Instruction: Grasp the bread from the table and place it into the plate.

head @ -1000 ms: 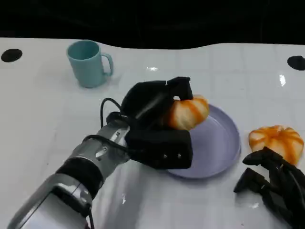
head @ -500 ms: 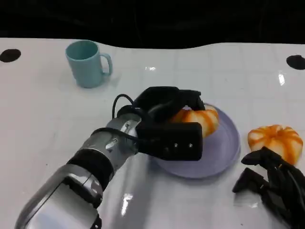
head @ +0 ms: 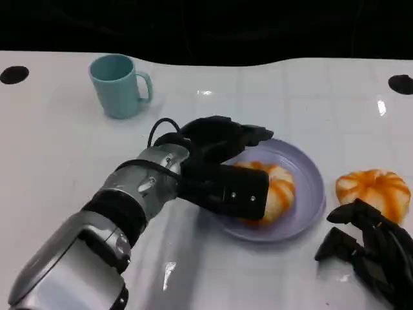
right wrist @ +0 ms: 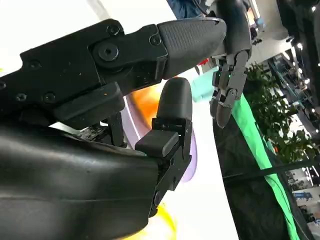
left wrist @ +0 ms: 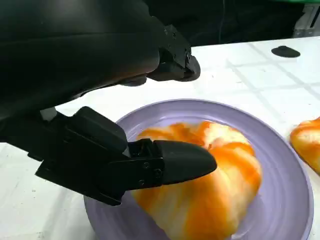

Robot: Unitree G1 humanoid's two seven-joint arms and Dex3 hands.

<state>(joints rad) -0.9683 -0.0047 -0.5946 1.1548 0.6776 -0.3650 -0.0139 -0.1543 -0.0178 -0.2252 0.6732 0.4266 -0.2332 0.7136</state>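
From the head we are looking down across the bench (head: pixel 58 148) toward its dark far edge. From the left wrist we are sitting close above the plate (left wrist: pixel 280 145), which the head view is sharing (head: pixel 310 194). The right wrist view is lying tilted.

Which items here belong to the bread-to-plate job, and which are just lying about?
Part of the job:
- bread, lying in the plate
- plate
- left hand, fingers open above the bread

Lying about:
- teal mug
- second bread, on the table beside the plate
- right hand, holding nothing
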